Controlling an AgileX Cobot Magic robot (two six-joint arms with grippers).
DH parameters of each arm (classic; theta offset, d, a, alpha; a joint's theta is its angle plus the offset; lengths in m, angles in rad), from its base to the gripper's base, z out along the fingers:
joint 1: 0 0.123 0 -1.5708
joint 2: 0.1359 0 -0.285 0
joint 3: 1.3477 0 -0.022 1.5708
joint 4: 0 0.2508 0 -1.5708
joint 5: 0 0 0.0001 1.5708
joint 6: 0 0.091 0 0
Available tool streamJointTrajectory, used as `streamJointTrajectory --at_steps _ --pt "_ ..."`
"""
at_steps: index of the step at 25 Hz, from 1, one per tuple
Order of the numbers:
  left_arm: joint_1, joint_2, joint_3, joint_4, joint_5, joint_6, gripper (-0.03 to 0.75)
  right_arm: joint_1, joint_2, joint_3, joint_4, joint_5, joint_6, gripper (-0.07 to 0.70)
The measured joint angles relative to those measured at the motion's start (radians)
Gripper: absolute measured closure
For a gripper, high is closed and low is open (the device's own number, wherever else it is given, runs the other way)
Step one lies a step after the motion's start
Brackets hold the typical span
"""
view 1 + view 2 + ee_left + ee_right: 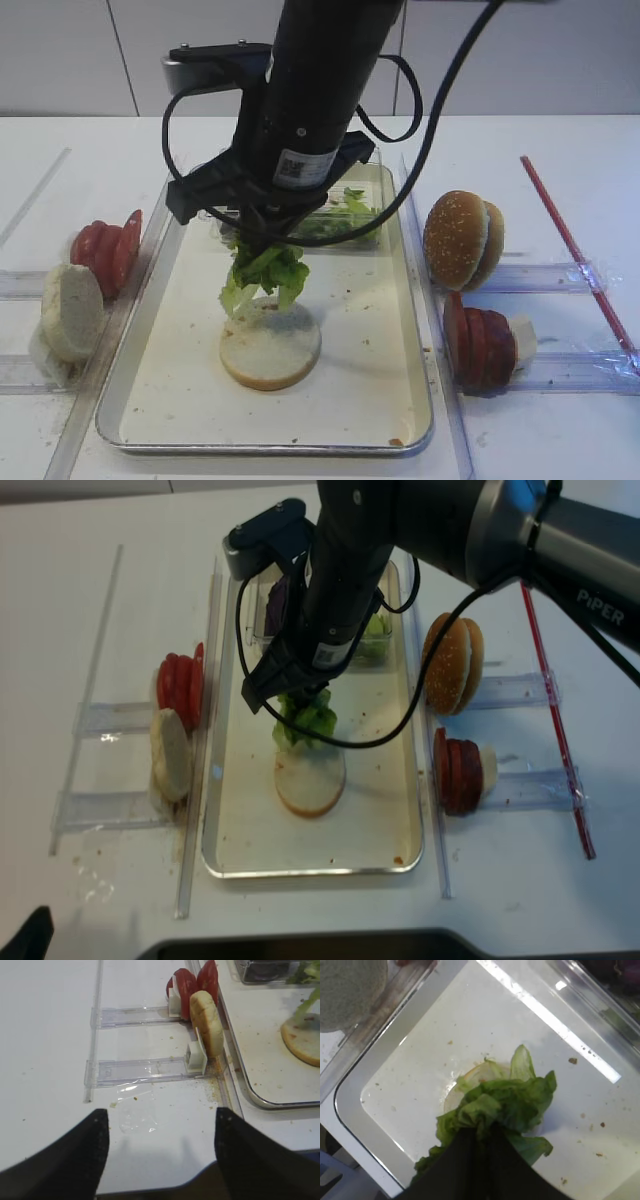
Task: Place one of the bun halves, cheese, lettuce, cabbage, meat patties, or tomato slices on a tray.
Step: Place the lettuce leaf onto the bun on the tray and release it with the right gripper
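Black and blurred at the bottom of my right wrist view, my right tool (480, 1160) is pressed together on the bunch of frilly light green lettuce (502, 1105), pinching its stems so the crumpled leaves with pale ribs hang down. The lettuce hangs over the round pale bun half (270, 348) lying cut face up near the middle of the large shiny metal tray (400, 440); whether the leaf tips touch the bread I cannot tell. Crumbs speckle the tray's cream base, and bare base lies open between the bun and the near rim and both side rims. At the tray's far end sits a small clear plastic box (345, 228) with more green leaves.

My left tool (160, 1150) is spread wide, well above the white surface (50, 1060) off the tray's left rim. Just beside that rim stand bright red tomato slices (197, 982) and another pale bun half (207, 1022) in clear holders.
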Motion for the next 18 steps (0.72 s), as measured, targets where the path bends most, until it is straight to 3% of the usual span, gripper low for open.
streamJointTrajectory --at_steps 5,18 --pt "0.000 0.000 0.000 0.000 0.000 0.000 0.295 0.000 0.000 0.022 -0.002 -0.032 0.000 0.563" --pt "0.000 0.000 0.000 0.000 0.000 0.000 0.295 0.000 0.082 0.022 0.025 0.012 -0.021 0.563"
